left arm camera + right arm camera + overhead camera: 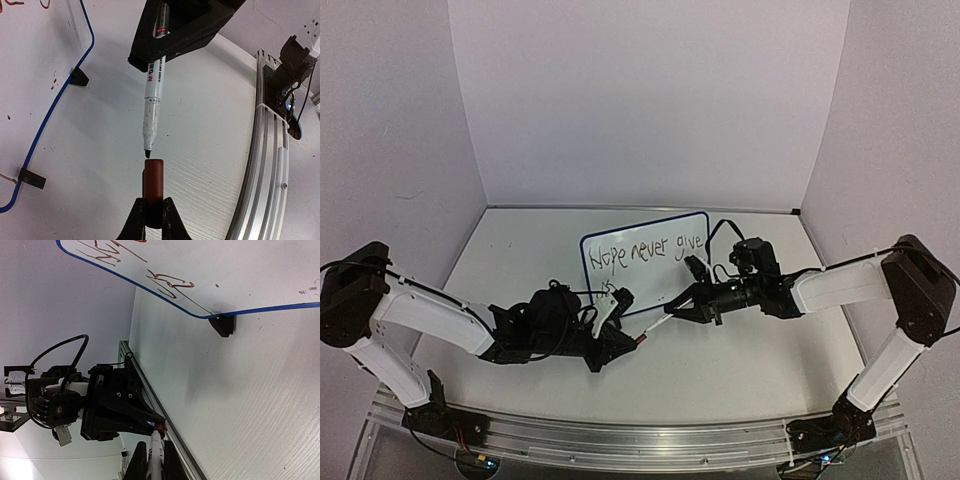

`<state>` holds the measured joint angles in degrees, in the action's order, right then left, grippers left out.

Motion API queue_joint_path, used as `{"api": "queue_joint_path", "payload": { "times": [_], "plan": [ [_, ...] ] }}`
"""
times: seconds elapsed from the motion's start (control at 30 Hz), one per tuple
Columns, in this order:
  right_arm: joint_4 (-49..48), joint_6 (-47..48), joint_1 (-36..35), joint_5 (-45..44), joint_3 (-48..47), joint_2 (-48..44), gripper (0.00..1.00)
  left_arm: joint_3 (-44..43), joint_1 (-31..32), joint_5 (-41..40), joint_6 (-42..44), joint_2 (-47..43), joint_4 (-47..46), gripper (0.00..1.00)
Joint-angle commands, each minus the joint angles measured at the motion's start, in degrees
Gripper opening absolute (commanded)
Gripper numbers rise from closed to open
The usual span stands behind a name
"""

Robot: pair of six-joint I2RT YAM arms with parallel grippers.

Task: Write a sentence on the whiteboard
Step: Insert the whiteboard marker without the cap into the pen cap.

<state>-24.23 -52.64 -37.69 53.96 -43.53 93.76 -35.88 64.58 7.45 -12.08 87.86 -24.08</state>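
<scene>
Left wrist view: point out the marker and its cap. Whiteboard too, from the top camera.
marker [152, 90]: left wrist view, white barrel.
cap [153, 180]: left wrist view, dark red side.
whiteboard [655, 278]: top external view, bare white surface.

Pale matte tabletop [750, 370] carrying 1 standing board.
A small glossy whiteboard [657, 281] with a dark blue rounded frame rests on 2 small black feet [80, 77] near the table's middle; a ribbed aluminium rail [620, 437] runs along the near edge.
</scene>
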Motion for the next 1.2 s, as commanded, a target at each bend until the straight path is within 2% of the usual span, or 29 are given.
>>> {"api": "queue_joint_path", "payload": {
  "times": [0.0,1.17],
  "plan": [
    [-2.1,-0.4,-0.5,1.3,-1.9,0.4,0.00,-1.9,0.2,0.9,-0.5,0.5,-2.1,0.00],
    [-2.1,-0.5,-0.6,-0.9,-0.3,-1.2,0.00,0.8,0.2,-2.7,-2.5,-0.8,-3.0,0.00]
  ]
}}
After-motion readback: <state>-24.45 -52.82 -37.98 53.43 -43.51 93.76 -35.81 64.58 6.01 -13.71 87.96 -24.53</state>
